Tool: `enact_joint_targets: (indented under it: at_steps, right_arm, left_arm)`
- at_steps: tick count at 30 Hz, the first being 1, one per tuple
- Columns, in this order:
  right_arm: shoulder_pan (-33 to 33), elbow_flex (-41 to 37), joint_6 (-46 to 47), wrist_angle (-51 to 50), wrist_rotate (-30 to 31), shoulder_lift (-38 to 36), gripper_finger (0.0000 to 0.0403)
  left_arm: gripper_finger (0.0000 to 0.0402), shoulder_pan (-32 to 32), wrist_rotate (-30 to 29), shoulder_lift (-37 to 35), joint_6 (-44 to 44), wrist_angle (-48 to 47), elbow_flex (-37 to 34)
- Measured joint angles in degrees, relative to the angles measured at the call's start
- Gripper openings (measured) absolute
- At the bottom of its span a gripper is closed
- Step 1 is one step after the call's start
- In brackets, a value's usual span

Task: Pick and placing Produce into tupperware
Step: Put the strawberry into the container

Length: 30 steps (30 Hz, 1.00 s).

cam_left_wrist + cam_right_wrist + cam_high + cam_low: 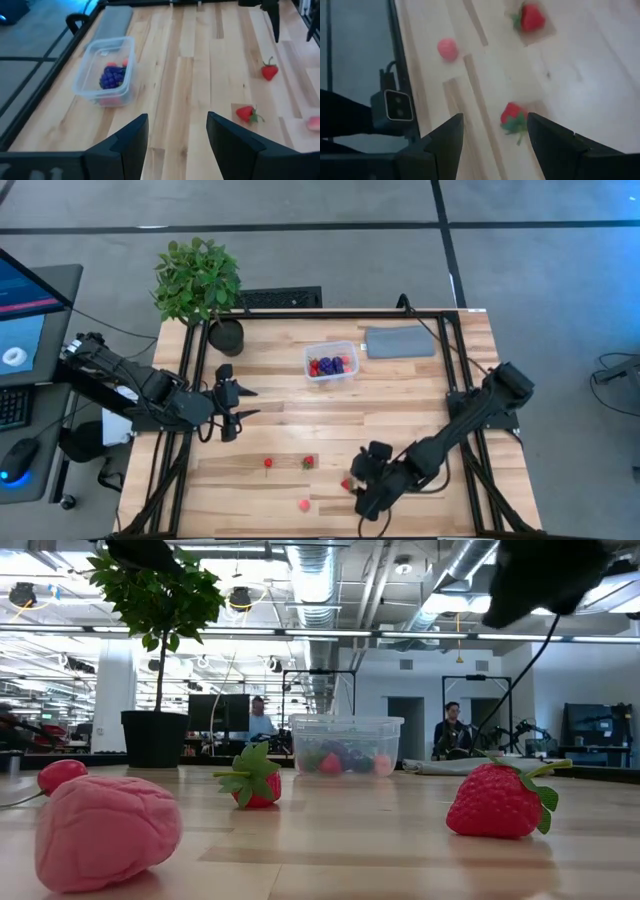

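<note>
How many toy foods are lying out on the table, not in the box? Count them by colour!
red pieces: 3
pink piece: 1
Total: 4

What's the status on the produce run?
Right end effector open, low over a strawberry. Left end effector open, waiting mid-table. Tupperware partly filled; four pieces loose on the table. Nothing in the way.
</note>
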Motion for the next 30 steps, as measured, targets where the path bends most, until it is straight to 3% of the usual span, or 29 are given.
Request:
enact_joint_targets:
  at_steps: [12,19,30]
  right_arm:
    - [1.1,0.8,2.1,5.6,3.9,8.9,0.0244]
    - [0.3,0.8,0.9,5.3,9.8,9.2,0.0244]
    - [-0.1,0.8,-2.7,2.5,9.2,9.2,0.0244]
  left_arm:
    - [0.0193,0.0,1.7,-0.1,-0.7,-1.2,0.0]
    - [0.0193,0.0,1.8,-0.1,-0.6,-1.3,0.0]
    - [0.0193,1.5,2.0,-0.1,0.1,-3.1,0.0]
